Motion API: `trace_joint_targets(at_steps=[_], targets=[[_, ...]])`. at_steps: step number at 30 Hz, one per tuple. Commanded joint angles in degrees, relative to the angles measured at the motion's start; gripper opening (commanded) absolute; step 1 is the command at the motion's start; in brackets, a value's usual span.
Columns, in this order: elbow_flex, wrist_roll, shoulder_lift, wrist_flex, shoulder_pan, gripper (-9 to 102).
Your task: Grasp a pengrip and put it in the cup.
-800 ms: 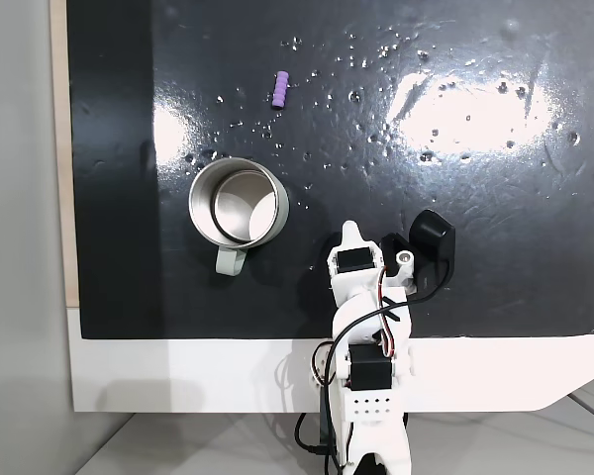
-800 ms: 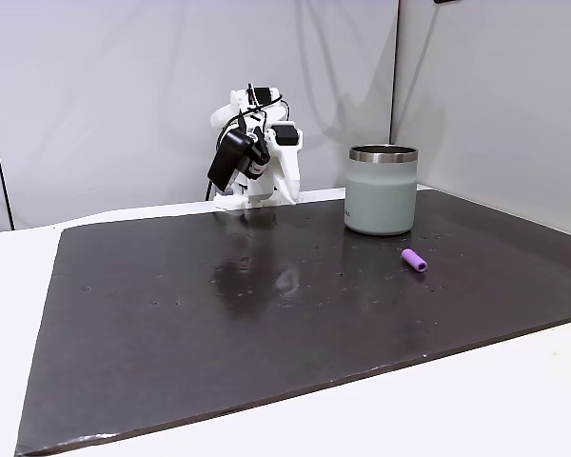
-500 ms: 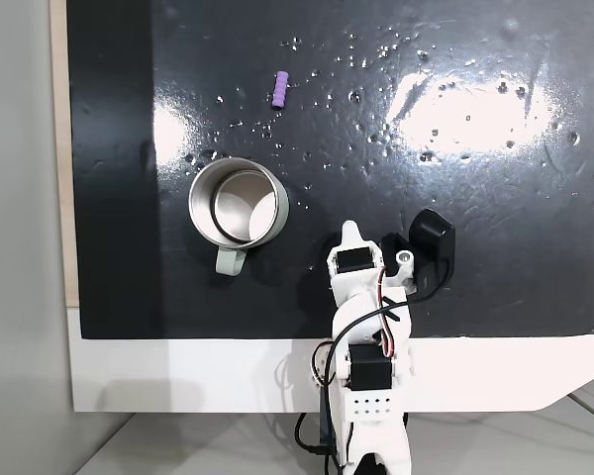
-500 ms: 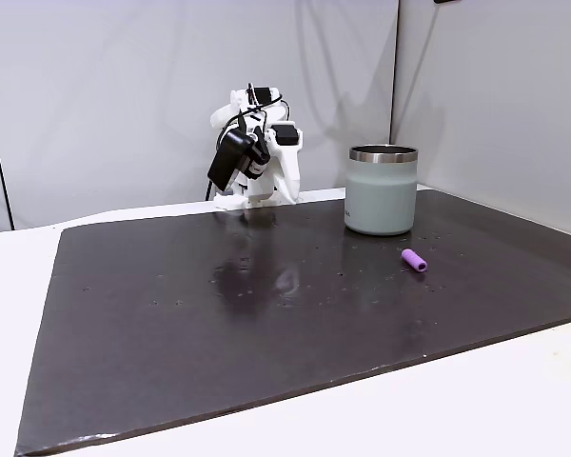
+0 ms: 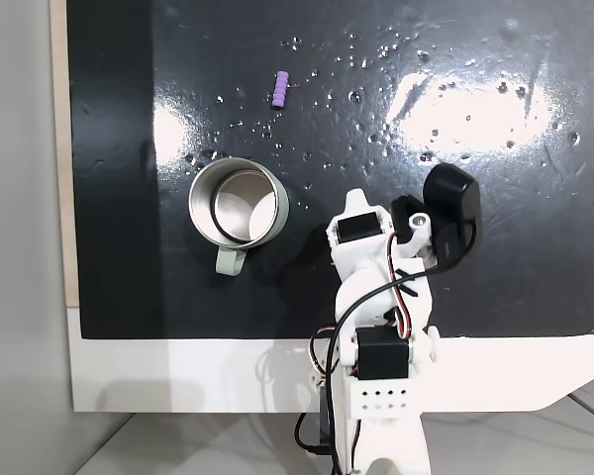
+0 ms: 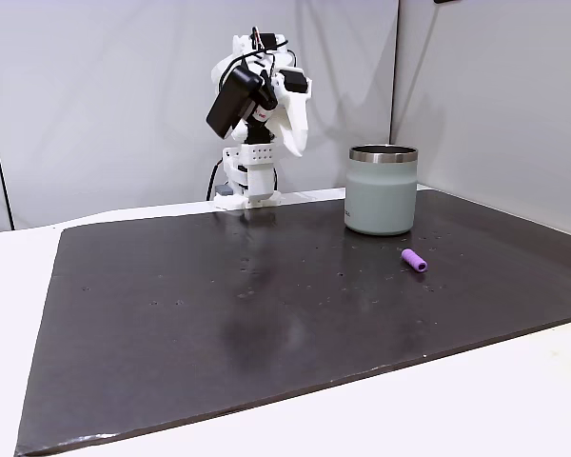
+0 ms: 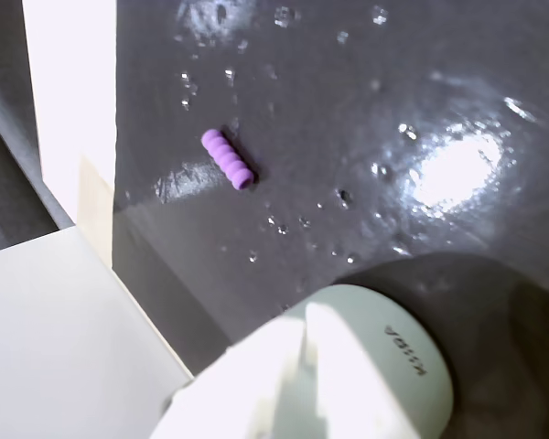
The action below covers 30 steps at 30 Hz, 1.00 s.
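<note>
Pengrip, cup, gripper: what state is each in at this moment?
Pengrip: lying on its side on the mat, apart from the cup, ungrasped.
Cup: upright, open, nothing visible inside.
Gripper: raised off the mat near the cup, holding nothing; shut.

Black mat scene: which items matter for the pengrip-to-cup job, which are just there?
Part of the job:
- pengrip, lying on the mat, apart from the cup
- cup, upright, nothing visible inside it
- pincer, raised above the mat near the arm's base, holding nothing

Just there:
- black mat, glossy, speckled with small marks
- white table under the mat
</note>
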State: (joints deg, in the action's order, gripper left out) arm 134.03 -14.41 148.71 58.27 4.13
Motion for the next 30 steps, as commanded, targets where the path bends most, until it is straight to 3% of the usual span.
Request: trace_joint_targets(at_steps=[1,15,23,30], targets=[[-10.20,-3.43,-8.70,0.53,-0.70,0],[-44.38,-19.34,-49.66,5.36,-0.70,1],[-52.38,-25.49,-61.35,2.81,0.62,3],[-58.97,-27.16,-69.70,3.52,3.43,13]])
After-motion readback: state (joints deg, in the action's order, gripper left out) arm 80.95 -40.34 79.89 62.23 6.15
